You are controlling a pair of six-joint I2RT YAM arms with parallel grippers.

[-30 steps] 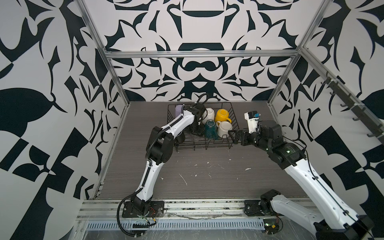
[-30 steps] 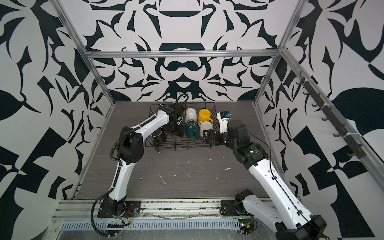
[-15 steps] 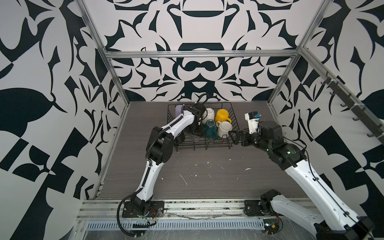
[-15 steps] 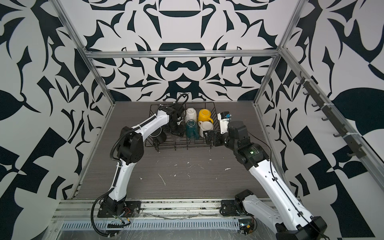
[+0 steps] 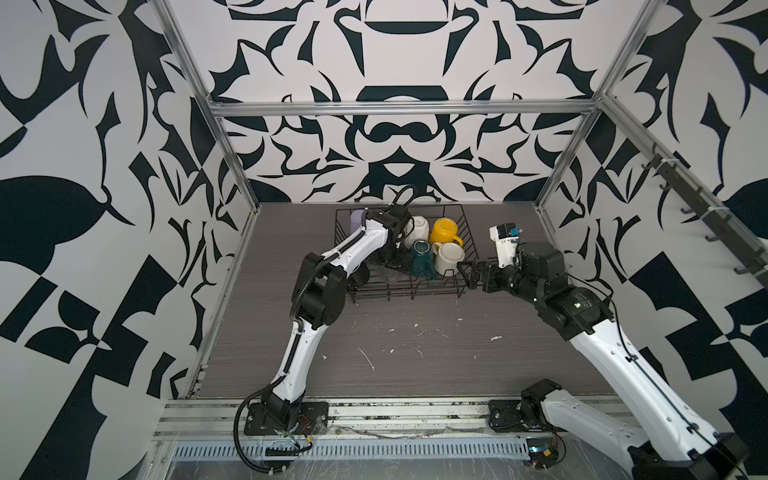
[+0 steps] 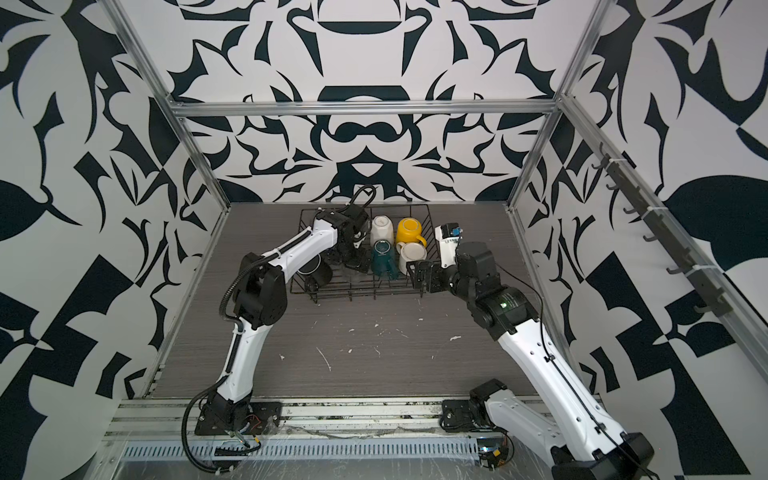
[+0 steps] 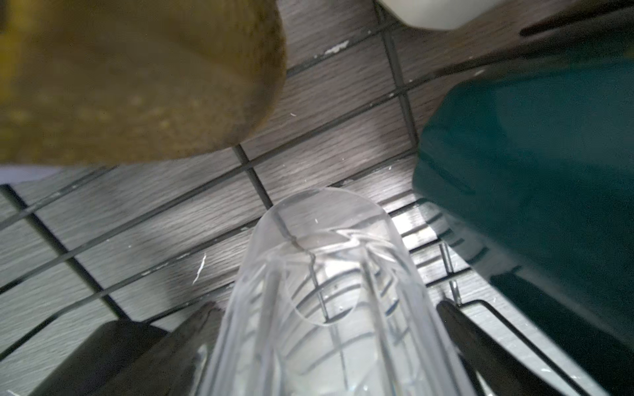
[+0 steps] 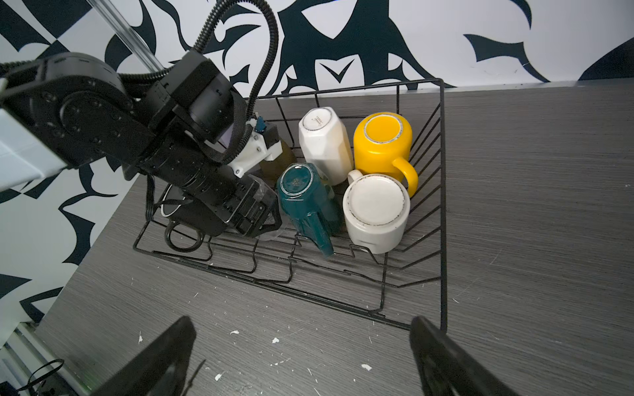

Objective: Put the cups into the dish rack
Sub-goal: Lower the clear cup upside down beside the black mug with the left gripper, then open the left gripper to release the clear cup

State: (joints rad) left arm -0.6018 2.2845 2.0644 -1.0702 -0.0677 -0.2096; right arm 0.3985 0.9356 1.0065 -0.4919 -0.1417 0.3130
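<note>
Trouble is brewing in the black wire dish rack [image 8: 443, 205] mid-frame, where the left gripper [image 7: 326, 307], jaws spread around the clear cut glass [image 7: 326, 260] sitting between teal faceted mug [image 7: 531, 171] and amber glass [image 7: 137, 85], is risking snagging and toppling it on retreat.

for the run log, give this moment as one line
left gripper: open, astride clear glass in dish rack | right gripper: open, empty, outside dish rack | nearby: teal mug, amber glass
</note>
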